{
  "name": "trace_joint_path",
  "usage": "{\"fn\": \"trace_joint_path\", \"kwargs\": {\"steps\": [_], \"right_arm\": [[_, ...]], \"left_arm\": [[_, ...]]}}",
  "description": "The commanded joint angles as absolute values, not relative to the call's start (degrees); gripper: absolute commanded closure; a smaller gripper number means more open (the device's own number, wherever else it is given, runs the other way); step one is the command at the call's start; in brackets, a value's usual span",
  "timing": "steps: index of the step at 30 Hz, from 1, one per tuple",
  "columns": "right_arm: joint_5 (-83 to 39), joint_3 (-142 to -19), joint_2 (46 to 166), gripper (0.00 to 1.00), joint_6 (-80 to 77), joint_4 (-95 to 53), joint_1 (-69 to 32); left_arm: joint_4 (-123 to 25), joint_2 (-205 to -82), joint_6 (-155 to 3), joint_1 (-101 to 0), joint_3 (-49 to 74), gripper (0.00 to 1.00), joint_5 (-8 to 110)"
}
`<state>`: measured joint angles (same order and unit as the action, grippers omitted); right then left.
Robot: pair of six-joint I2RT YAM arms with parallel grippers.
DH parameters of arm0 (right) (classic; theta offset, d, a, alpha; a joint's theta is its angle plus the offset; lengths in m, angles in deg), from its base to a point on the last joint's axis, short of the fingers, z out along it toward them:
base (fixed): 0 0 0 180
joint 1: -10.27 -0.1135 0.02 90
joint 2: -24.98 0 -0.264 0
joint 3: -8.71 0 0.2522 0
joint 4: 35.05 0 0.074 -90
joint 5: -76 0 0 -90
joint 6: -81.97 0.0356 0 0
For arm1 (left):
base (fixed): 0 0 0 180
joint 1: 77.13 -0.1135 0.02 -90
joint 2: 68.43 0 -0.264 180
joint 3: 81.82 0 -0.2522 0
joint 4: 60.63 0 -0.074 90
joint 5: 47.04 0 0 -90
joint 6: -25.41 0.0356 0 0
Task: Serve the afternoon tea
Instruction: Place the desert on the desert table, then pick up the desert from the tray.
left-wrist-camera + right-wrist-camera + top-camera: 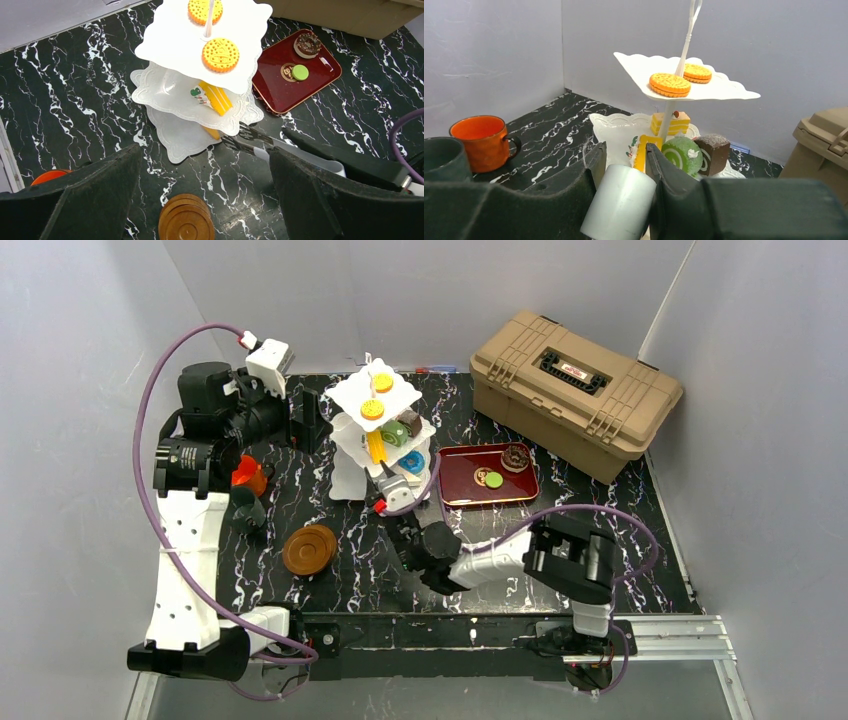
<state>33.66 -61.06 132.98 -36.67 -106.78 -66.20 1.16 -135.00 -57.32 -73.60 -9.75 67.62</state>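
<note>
Broadly, a black, white-veined marble-look table (620,530) carries everything. A tan plastic toolbox (575,390) sits closed behind and to the right of the white three-tier square-plate stand (347,472), which is near the back middle of the table.

The left gripper (205,152) hangs above and to the left of the stand with its fingers (100,190) spread as wide as they go, holding nothing. The right gripper (624,155) is raised well above the table in front of the stand. Its fingers are pressed onto the pale handle of the metal tongs (255,142), whose toothed tips reach the edge of the stand's middle plate, next to a yellow piece lying there.

A dark red rectangular tray (460,485) lies just to the right of the stand. A stack of brown round saucers (309,549) is in front of the stand, to its left. Farther left are an orange cup (248,476) and, just in front of it, a dark cup (247,508).

Two orange sandwich biscuits (372,410) lie on the stand's top plate. Lower down are a yellow layered cake slice (669,122), a green swirl roll (681,156) and a brown sugar-dusted cube (713,147). On the tray are a chocolate donut (515,457), a small green disc (494,480) and a brown biscuit (481,476).
</note>
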Motion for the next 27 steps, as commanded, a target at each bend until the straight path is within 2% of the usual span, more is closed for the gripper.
{"fn": "trace_joint_path", "kwargs": {"steps": [1, 5, 12, 17, 21, 27], "right_arm": [[34.26, -58.69, 127.99, 0.80, -35.60, -120.26, -66.70], [36.58, -55.21, 122.85, 0.86, -36.53, -118.32, -66.98], [46.02, -49.83, 110.49, 0.99, -35.13, -103.33, -65.60], [49.12, -49.54, 98.61, 0.99, -22.75, -77.80, -60.87], [44.12, -54.53, 92.96, 0.99, -6.06, -48.04, -49.83], [38.00, -56.92, 92.65, 0.99, -5.39, -38.23, -38.74]], "left_arm": [[1.52, -133.38, -57.37, -73.90, -10.79, 0.02, 68.14], [1.84, -133.35, -57.47, -73.90, -11.24, 0.02, 68.94], [2.30, -133.58, -58.12, -73.88, -11.08, 0.02, 71.12], [3.27, -133.24, -58.03, -73.87, -11.45, 0.02, 72.72], [4.32, -132.93, -57.65, -73.87, -11.23, 0.02, 74.84], [4.46, -133.16, -57.88, -73.88, -10.43, 0.02, 76.95]]}}
